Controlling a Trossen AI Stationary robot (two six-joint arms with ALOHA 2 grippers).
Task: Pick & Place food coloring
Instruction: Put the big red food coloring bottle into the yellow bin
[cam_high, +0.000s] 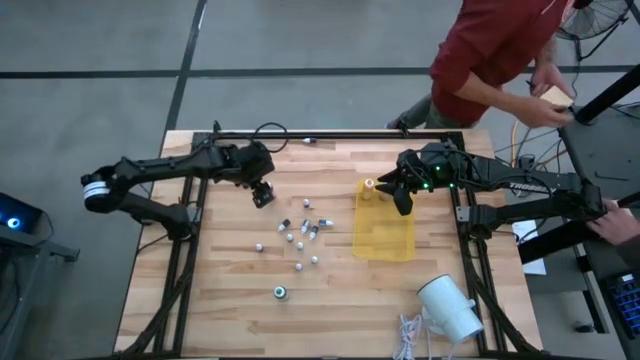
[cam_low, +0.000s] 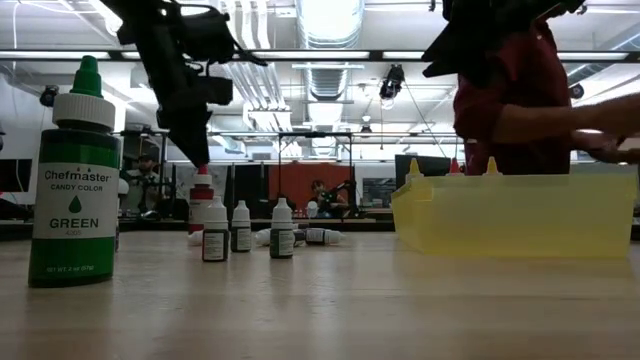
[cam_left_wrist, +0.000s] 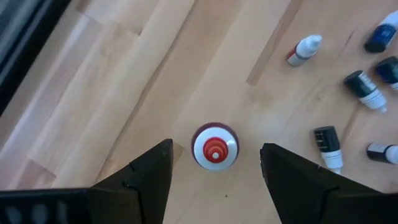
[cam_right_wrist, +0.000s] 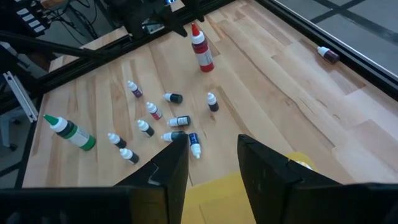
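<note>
A red-topped food coloring bottle (cam_left_wrist: 214, 147) stands upright on the wood table, left of centre. My left gripper (cam_left_wrist: 214, 177) hangs just above it, pointing steeply down, open, one finger to each side of the cap. In the low view, its fingertips (cam_low: 198, 160) end right over the red tip (cam_low: 203, 175). Several tiny vials (cam_high: 300, 232) lie and stand mid-table. A green-topped bottle (cam_high: 281, 292) stands nearer the front edge. My right gripper (cam_high: 400, 198) waits open over the yellow tray (cam_high: 385, 235), where an orange-topped bottle (cam_high: 369, 186) stands.
A big white cylinder (cam_high: 450, 305) and a coiled white cable (cam_high: 408, 335) lie at the front right. One dark vial (cam_right_wrist: 328, 54) lies by the far rail. A person in a red shirt (cam_high: 490, 50) bends over beyond the table's far right corner.
</note>
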